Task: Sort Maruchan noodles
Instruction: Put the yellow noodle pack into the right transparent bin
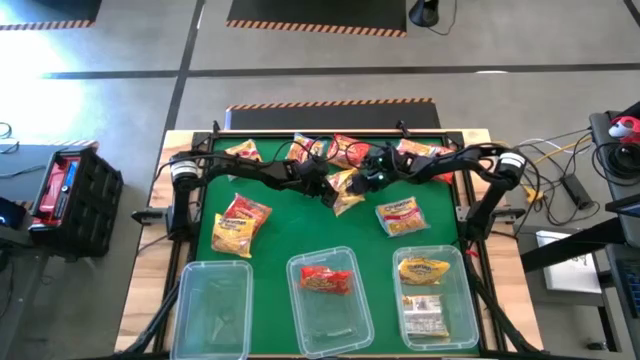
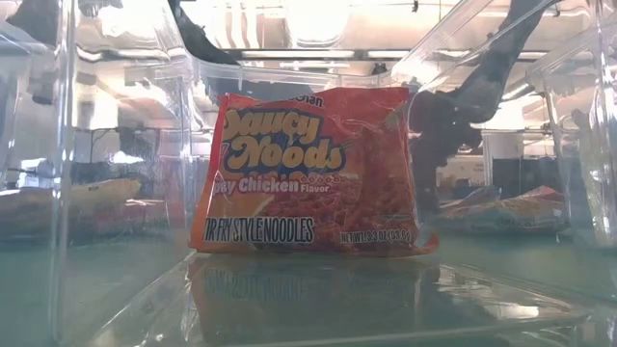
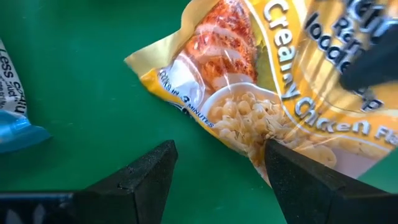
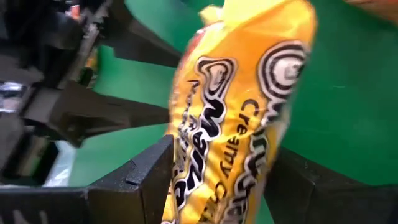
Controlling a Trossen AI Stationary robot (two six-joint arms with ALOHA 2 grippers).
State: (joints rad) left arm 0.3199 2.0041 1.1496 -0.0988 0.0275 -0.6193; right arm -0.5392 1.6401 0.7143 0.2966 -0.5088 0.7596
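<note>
Yellow packet sits between right hand's part-open fingers; left hand gapes beside it, unseen low.

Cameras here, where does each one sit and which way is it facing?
High: overhead, straight down on the green table, both arms.
Low: table height, inside the middle bin, facing a red packet.
Left wrist: past the open left gripper, at a yellow packet.
Right wrist: right gripper part open around that same packet.
</note>
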